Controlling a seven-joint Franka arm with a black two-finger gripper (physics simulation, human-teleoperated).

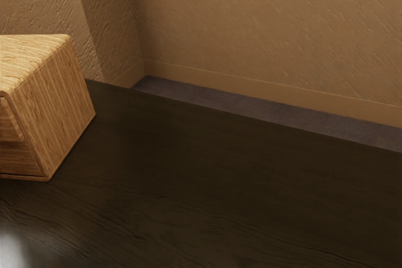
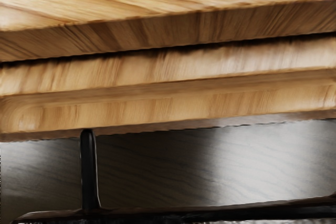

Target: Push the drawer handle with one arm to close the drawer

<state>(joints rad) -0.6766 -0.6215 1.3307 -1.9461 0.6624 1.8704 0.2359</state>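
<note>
Exterior view: wooden cabinet (image 1: 53,105) on dark table (image 1: 220,180)

Plain wall (image 1: 270,29) and baseboard (image 1: 264,88) behind, dull purplish floor (image 1: 251,105) between them and the table. Wall rough tan, table dark grained with a pale glare, cabinet boxy, striped light-brown wood. Wrist view: drawer (image 2: 157,111) sits under cabinet's top edge, same wood, recessed front; can't tell if fully closed. Black handle (image 2: 88,166), post plus long bar, off drawer front. Gripper released or clenched: can't tell.
</note>
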